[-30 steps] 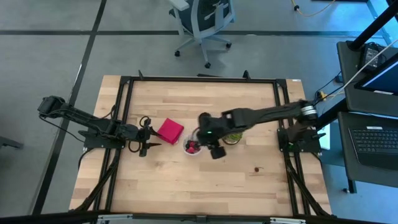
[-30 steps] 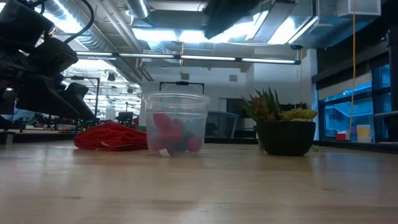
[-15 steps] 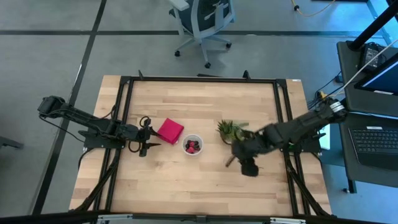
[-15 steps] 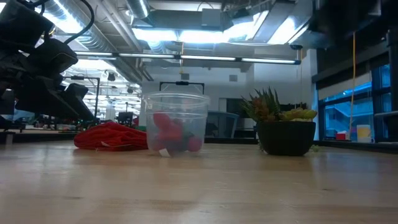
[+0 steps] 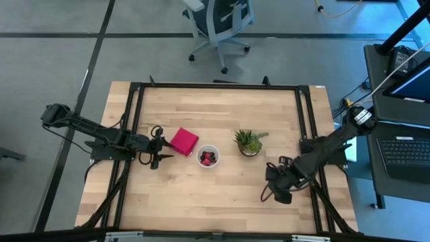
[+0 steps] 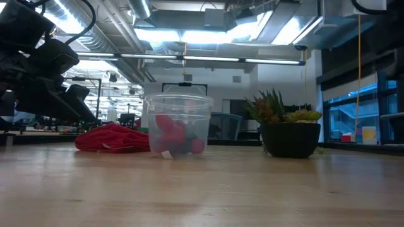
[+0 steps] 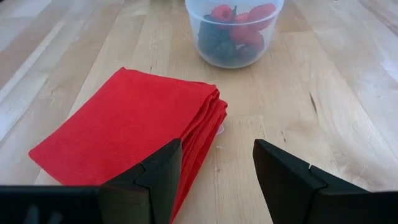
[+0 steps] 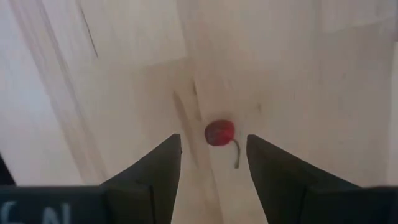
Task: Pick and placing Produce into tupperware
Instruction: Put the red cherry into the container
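High view: straight down over whole table (image 5: 222, 202). Low view: tabletop level, facing across toward room, close behind tupperware (image 6: 178, 125) and potted plant (image 6: 287, 129); both shared with high view. Left wrist: low, near, facing tupperware. Right wrist: steeply down, close over bare wood.

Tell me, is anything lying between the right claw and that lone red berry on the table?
No. In the right wrist view the open right gripper frames the red berry, with only bare wooden table between them.
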Robot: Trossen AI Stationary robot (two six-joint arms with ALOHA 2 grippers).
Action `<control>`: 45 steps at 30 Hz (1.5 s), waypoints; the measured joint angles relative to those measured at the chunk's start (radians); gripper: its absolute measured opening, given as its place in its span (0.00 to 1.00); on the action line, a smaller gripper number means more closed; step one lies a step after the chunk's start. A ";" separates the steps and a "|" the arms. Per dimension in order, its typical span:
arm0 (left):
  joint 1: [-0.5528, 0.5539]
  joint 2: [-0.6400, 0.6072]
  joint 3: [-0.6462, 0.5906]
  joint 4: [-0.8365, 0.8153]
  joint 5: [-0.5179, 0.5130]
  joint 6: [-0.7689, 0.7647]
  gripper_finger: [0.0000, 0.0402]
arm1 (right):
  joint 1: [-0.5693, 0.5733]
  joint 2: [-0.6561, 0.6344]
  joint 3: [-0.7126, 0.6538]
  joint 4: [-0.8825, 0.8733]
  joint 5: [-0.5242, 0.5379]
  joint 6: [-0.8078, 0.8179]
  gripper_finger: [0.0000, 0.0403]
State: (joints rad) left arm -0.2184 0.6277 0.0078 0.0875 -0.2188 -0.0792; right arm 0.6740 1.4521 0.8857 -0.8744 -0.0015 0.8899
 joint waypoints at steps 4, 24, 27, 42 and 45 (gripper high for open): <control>0.000 0.000 0.000 0.001 0.000 0.003 0.48 | 0.024 0.003 -0.023 0.023 0.015 0.021 0.46; 0.000 0.000 0.000 0.000 -0.001 0.003 0.48 | 0.026 0.053 -0.123 0.158 0.019 0.022 0.46; 0.000 0.000 0.000 0.000 -0.001 0.003 0.48 | 0.026 0.070 -0.123 0.157 0.015 0.022 0.46; 0.000 0.000 0.000 0.002 -0.001 0.003 0.48 | 0.026 0.136 -0.119 0.158 -0.003 0.016 0.25; 0.000 0.000 0.000 0.002 -0.001 0.003 0.48 | 0.026 0.137 -0.110 0.150 -0.003 0.011 0.19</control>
State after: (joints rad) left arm -0.2184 0.6281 0.0078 0.0892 -0.2199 -0.0757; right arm 0.6998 1.5895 0.7757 -0.7241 -0.0048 0.9010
